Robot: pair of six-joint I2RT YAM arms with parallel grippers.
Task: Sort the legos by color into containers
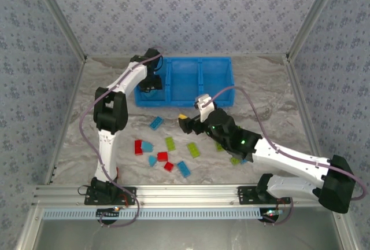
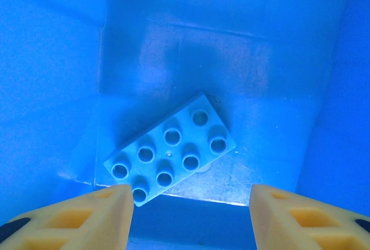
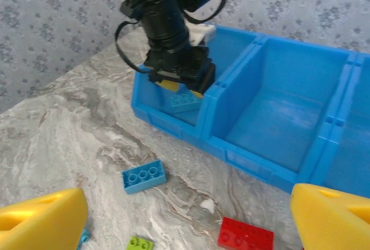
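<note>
The blue bin (image 1: 215, 63) stands at the back of the table with three compartments side by side. My left gripper (image 1: 151, 83) hangs open inside the left compartment (image 2: 231, 59). A light blue lego (image 2: 170, 149) lies flat on the floor there, just ahead of the spread fingers (image 2: 87, 218) and free of them. My right gripper (image 1: 184, 122) hovers open over the table in front of the bin, nothing between its yellow fingers (image 3: 40, 221). Below it lie a light blue lego (image 3: 143, 176), a red lego (image 3: 245, 236) and a lime green lego (image 3: 140, 243).
Red (image 1: 138, 147), light blue (image 1: 184, 169) and green (image 1: 193, 150) legos are scattered across the marble table (image 1: 266, 105) in front of the bin. The middle compartment (image 3: 277, 105) holds nothing. Patterned walls close in the sides and back.
</note>
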